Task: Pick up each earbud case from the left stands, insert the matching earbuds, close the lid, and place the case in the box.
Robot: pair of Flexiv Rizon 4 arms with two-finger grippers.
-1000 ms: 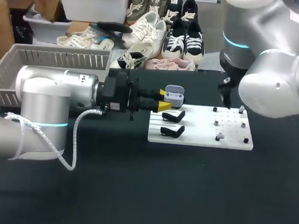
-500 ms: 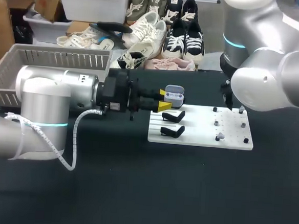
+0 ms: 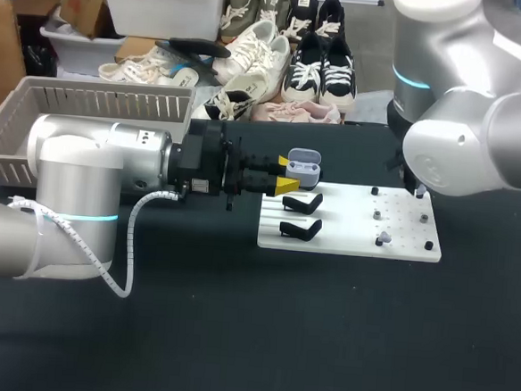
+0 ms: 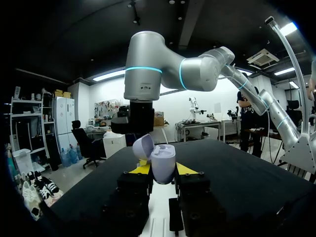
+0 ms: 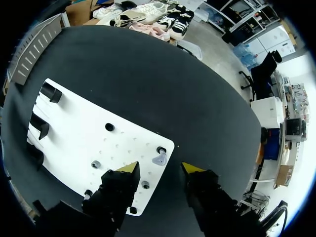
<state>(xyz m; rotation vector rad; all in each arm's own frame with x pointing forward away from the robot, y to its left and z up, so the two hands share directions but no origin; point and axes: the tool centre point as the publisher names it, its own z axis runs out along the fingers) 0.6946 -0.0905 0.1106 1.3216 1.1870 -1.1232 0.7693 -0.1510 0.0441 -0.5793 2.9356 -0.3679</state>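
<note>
Grey case (image 4: 163,163), lid open, clamped in left claw (image 4: 163,169) at 10 o'clock of the white board (image 3: 400,246) | right claw (image 5: 159,168) apart over an earbud (image 5: 159,159) at its 2 o'clock | risk, I judge: off-centre closing can flick the small bud away | black table (image 3: 233,337), basket (image 3: 98,90) at 10 o'clock

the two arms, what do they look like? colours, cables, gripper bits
Both are thick, rounded silver-grey tubes. The left arm and right arm each carry a glowing cyan ring at a joint. A white spiral-wrapped cable loops off the left one. Each ends in a black, blocky gripper, the left gripper and right gripper, with two fingers tipped in bright yellow wedges.
</note>
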